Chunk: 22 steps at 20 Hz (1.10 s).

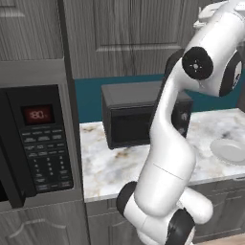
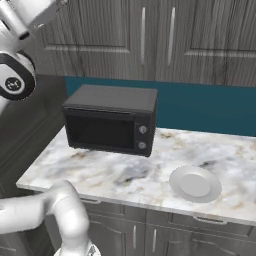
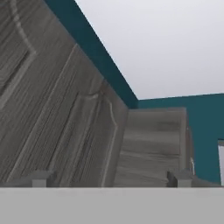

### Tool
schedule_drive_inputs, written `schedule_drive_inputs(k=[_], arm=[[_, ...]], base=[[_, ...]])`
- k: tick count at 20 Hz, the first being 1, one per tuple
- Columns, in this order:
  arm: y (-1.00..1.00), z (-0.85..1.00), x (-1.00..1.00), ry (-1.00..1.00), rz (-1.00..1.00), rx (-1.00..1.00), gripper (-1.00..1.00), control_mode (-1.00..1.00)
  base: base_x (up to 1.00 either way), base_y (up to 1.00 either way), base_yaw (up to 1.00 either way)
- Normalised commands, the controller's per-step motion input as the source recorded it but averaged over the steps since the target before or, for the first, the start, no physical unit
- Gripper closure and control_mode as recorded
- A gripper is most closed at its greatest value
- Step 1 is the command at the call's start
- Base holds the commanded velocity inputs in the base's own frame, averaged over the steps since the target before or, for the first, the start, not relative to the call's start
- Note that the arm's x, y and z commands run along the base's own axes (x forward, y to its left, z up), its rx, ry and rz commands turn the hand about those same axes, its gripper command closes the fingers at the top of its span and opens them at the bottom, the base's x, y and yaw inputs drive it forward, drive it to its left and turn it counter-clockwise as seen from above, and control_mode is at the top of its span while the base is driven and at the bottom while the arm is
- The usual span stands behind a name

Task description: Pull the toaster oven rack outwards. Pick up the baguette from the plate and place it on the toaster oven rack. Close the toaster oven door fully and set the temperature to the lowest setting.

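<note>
While the gripper (image 3: 111,179) points up at the wall cabinets (image 3: 65,109) with jaws spread and empty, the toaster oven (image 2: 111,120) sits shut far back on the counter (image 2: 125,175), its plate (image 2: 195,183) bare at right; swing down squarely to the door's top edge first.

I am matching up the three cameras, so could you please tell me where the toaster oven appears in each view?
Left base view: the toaster oven sits at centre, its right side hidden behind the arm.
Right base view: it sits centre-left, door shut, both knobs visible.
Hand view: upper cabinets, teal wall and ceiling.
Shared landmark: the white plate, on the counter to the oven's right in both base views.
</note>
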Motion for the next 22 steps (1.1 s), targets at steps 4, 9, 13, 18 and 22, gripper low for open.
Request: schedule_drive_inputs(k=[4,9,13,18,22], arm=[[-0.21,-1.00,-0.25,0.18,0.48,0.66,-1.00,-1.00],[-0.08,-1.00,-0.46,-0.15,0.53,0.64,-1.00,-1.00],[-0.05,-1.00,-0.06,-0.09,0.40,0.76,-1.00,-1.00],[0.00,-1.00,0.03,0.09,0.41,0.48,-1.00,-1.00],[0.00,-0.93,0.23,0.35,0.27,-0.05,-1.00,-1.00]], base=[[0.00,0.00,0.00],[0.00,0.00,0.00],[0.00,0.00,0.00],[0.00,0.00,0.00],[0.00,0.00,0.00]])
